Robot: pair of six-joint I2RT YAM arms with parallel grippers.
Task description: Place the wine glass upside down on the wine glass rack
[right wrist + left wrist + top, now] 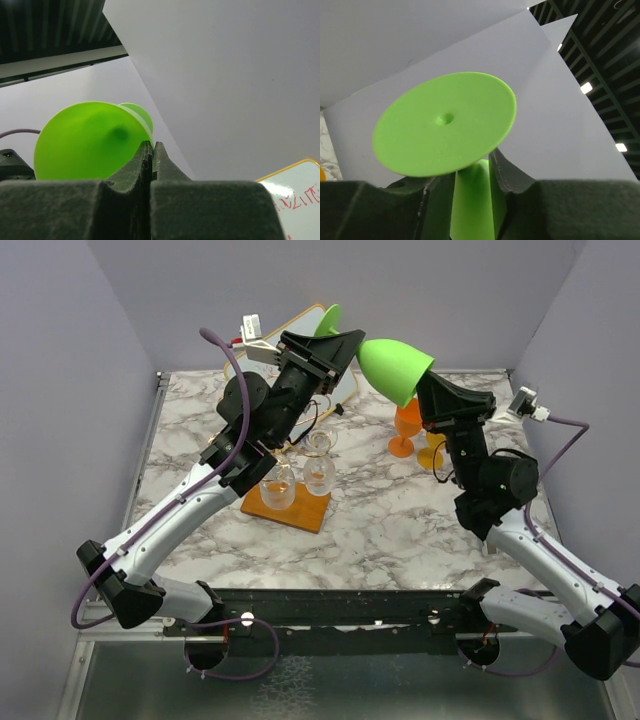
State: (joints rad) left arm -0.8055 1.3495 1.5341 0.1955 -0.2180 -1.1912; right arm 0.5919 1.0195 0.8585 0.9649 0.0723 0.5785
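A bright green wine glass point(396, 367) hangs on its side high above the table, between both grippers. My left gripper point(340, 340) is closing on its stem point(472, 200), just below the round foot point(445, 125). My right gripper point(425, 383) is shut, pinching the rim of the bowl point(85, 145) at its tips point(152, 146). The wine glass rack point(303, 512), gold wire on a brown wooden base, stands on the marble table below the left arm. Two clear glasses point(319, 472) are on it.
Two orange glasses point(405, 428) stand at the back right of the table, under the right gripper. A tilted whiteboard point(296, 325) leans at the back and shows in the right wrist view point(295, 200). Grey walls enclose the table on three sides.
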